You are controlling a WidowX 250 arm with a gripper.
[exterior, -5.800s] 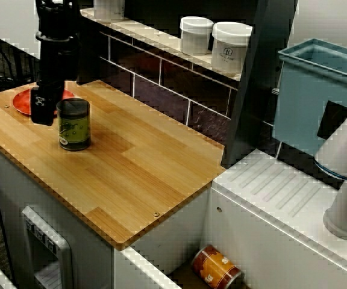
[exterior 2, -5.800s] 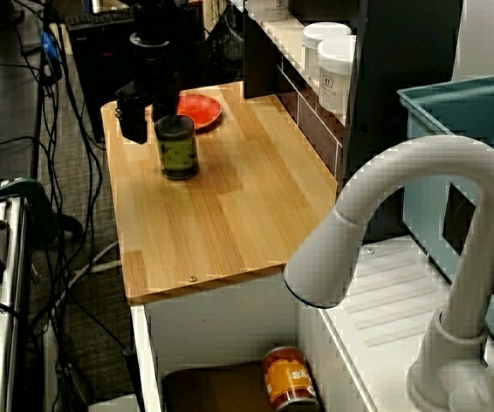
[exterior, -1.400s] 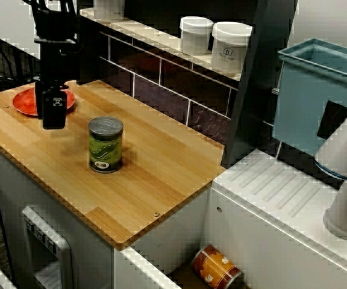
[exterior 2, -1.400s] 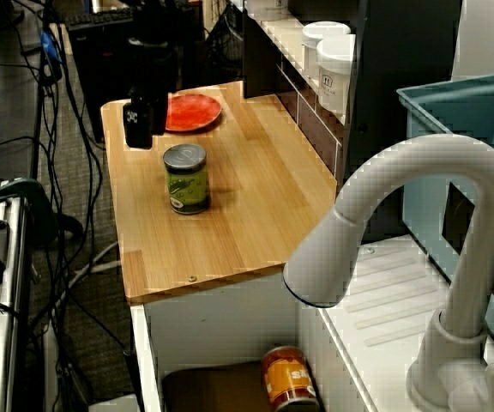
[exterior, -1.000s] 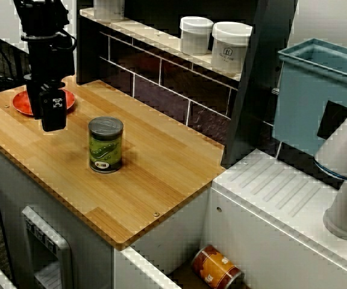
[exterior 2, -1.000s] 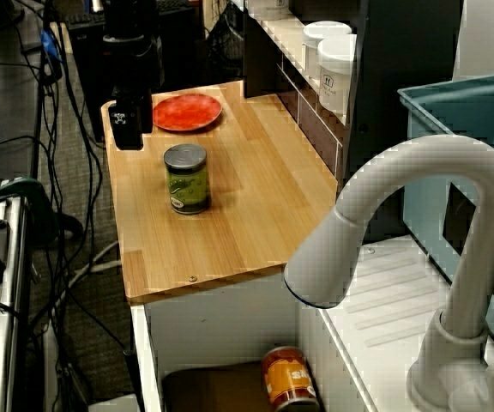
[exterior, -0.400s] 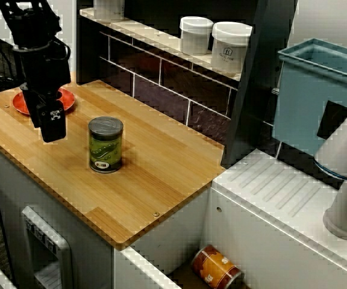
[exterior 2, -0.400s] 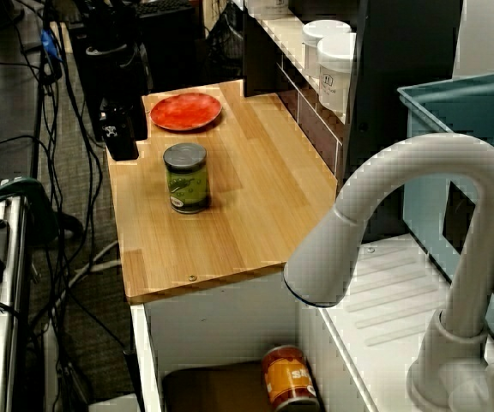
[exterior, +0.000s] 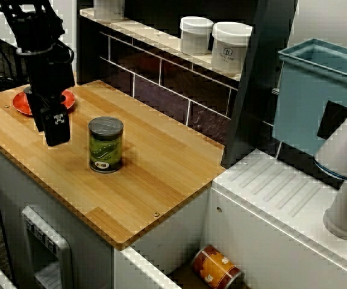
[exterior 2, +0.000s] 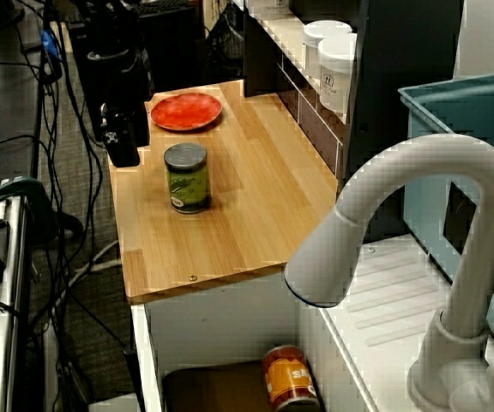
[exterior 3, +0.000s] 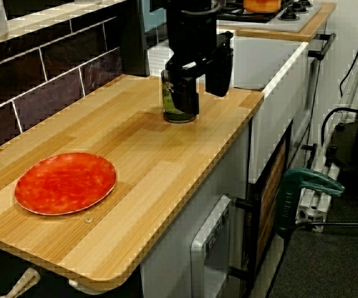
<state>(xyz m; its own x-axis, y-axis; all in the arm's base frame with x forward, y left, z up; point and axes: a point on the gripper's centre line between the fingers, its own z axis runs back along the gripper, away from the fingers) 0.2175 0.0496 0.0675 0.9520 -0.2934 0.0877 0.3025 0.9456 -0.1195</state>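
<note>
Gripper [exterior: 55,133] empty w/ jaws apart, low over wooden counter [exterior: 155,174], upright green can [exterior: 106,144] just beside it, not touching, on side away from red plate [exterior 3: 66,183]; I'd judge any closing wants fingers square either side of can's middle, no nudging.

You can read no words or numbers here: the labels on the green can [exterior: 105,147], the white jar [exterior: 230,51] and the orange can [exterior: 217,268] are too blurred.
</note>
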